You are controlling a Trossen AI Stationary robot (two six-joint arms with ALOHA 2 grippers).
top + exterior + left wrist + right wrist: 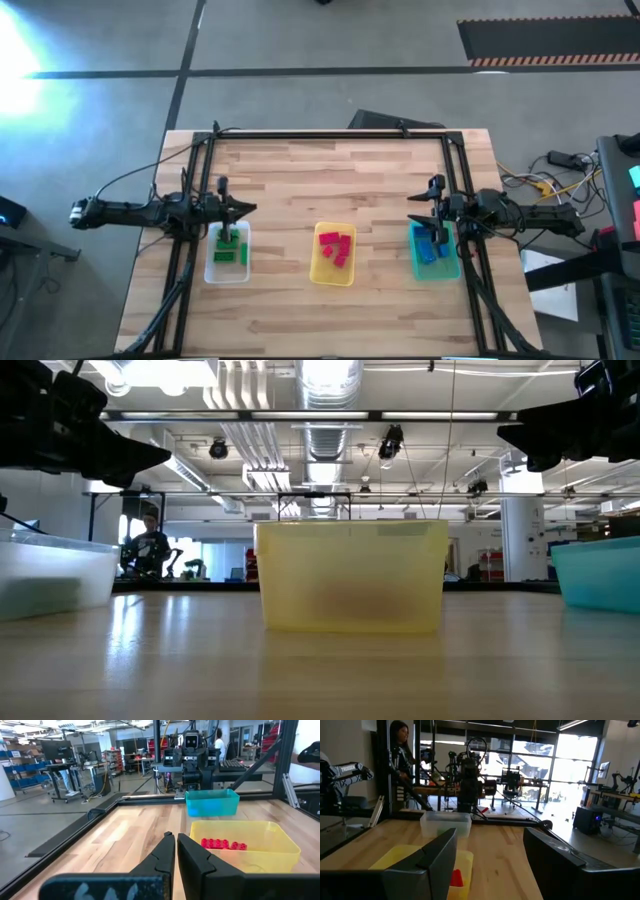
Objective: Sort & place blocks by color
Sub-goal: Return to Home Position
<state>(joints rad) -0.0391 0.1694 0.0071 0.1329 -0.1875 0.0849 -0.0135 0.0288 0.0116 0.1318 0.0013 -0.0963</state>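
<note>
Blocks [336, 248] lie sorted: green in the clear tray [226, 274] at left, red in the yellow tray [333, 277] between, blue in the teal tray [435, 276] at right. Sorting looks finished, so the left gripper [176, 837], jaws all but together, and the right gripper [490, 832], jaws half open, hover empty over the end trays.

Smooth wood table [320, 670]; translucent plastic tray [350, 575]

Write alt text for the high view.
Three trays in a row on a wooden table hold sorted blocks: green blocks in the clear tray, red blocks in the yellow tray, blue blocks in the teal tray. The left gripper hangs near the clear tray, the right gripper near the teal tray.
</note>
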